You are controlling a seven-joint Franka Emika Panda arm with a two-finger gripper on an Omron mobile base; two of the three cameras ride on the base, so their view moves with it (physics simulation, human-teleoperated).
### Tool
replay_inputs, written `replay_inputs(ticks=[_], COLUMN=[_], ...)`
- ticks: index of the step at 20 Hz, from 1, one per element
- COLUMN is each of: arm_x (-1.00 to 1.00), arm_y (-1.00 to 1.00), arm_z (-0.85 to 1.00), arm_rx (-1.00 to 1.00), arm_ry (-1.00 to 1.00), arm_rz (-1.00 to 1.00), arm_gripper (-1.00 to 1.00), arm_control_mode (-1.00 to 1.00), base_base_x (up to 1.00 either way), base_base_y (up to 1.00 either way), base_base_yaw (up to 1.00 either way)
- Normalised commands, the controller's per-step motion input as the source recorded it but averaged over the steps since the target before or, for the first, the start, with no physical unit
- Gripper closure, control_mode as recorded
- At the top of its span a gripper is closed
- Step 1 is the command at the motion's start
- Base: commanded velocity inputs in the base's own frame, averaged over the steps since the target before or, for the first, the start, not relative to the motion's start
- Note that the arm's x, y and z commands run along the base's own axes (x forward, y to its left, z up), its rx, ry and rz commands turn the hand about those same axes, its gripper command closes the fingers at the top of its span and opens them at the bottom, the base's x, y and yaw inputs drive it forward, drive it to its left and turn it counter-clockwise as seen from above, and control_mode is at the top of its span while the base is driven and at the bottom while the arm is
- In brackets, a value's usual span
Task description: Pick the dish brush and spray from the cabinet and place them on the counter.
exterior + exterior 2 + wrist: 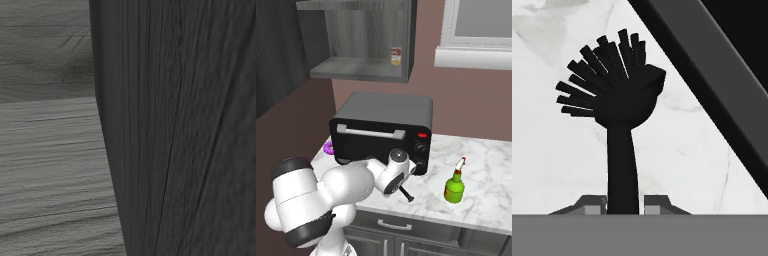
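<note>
Right base view has the arm reaching low over a white marbled counter [476, 160], with a black toaster oven [383, 132] sitting on it toward the back left. Behind that is a reddish-brown wall, a white window sill [473, 56] up at the right, and an open grey wall cabinet [356, 42] above the oven with a small can [396, 56] on its shelf at the right end.

The spray [454, 186], a green bottle with a red-and-white nozzle, stands upright on the counter to the right of the arm, well apart from the oven and near the front edge. Something purple [328, 147] peeks out past the oven's left side, can't tell what.

Hand view shows the gripper [626, 205] around the handle of the black dish brush [619, 100], fingers [592, 205] on both sides with a gap at the right, bristle head pointing away over the marble. The oven's dark edge runs diagonally close on the right of the brush.

Open marble lies between the oven and the spray, more to the far right. Left base view just shows dark and grey wood-grain panels up close.
</note>
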Motion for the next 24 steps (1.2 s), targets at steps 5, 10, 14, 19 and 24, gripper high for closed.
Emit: replay_inputs(ticks=[5,10,14,19,24], arm_x=[0.00,-0.01,-0.12,-0.13,-0.11], arm_y=[0.09,0.09,0.08,0.05,0.00], arm_z=[-0.40,-0.28,-0.02,0.03,0.34], arm_rx=[-0.07,-0.07,-0.03,0.00,0.00], arm_ry=[0.00,0.00,0.00,-0.02,-0.05], arm_rz=[0.08,0.08,0.05,0.04,0.03], arm_gripper=[1.00,-1.00,-1.00,-1.00,-1.00], arm_control_mode=[-1.00,-1.00,-1.00,-1.00,-1.00], base_base_x=[0.00,0.00,0.00,0.00,0.00], base_base_y=[0.00,0.00,0.00,0.00,0.00], base_base_yaw=[0.00,0.00,0.00,0.00,0.00])
